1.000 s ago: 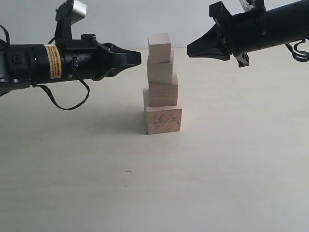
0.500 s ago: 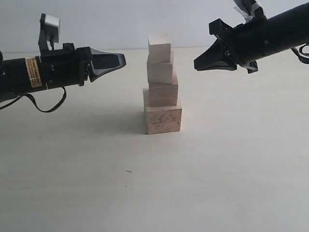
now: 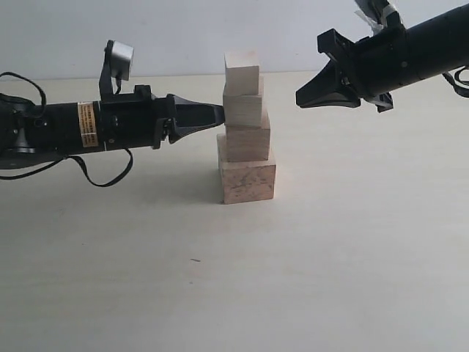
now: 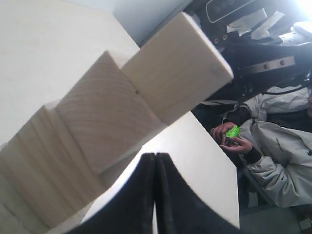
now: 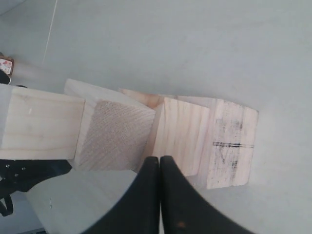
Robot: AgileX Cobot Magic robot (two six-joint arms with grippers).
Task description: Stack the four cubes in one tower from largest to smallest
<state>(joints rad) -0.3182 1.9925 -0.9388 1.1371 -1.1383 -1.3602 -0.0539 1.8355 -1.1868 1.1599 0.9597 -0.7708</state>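
The four cubes stand as one tower (image 3: 246,125) in the middle of the table: the largest cube (image 3: 248,181) at the bottom, dark marks on its face (image 5: 233,145), then two mid-sized cubes (image 3: 248,141) (image 3: 243,108) and the smallest cube (image 3: 242,71) on top. The blocks sit slightly offset and turned. My left gripper (image 3: 220,114) is shut and empty, its tip at the left face of the third cube (image 4: 105,114); contact cannot be told. My right gripper (image 3: 300,98) is shut and empty, hanging apart to the tower's right at about the same height.
The pale table (image 3: 330,264) spreads around the tower. A black cable (image 3: 102,174) loops under the left arm. Beyond the table's right side, a seated person in a grey jacket (image 4: 278,146) holds something green (image 4: 232,132).
The left gripper drew back to the left, then came right and lower, ending with its tip at the third cube. The right gripper backed slightly right and has since held still. The tower stays unchanged.
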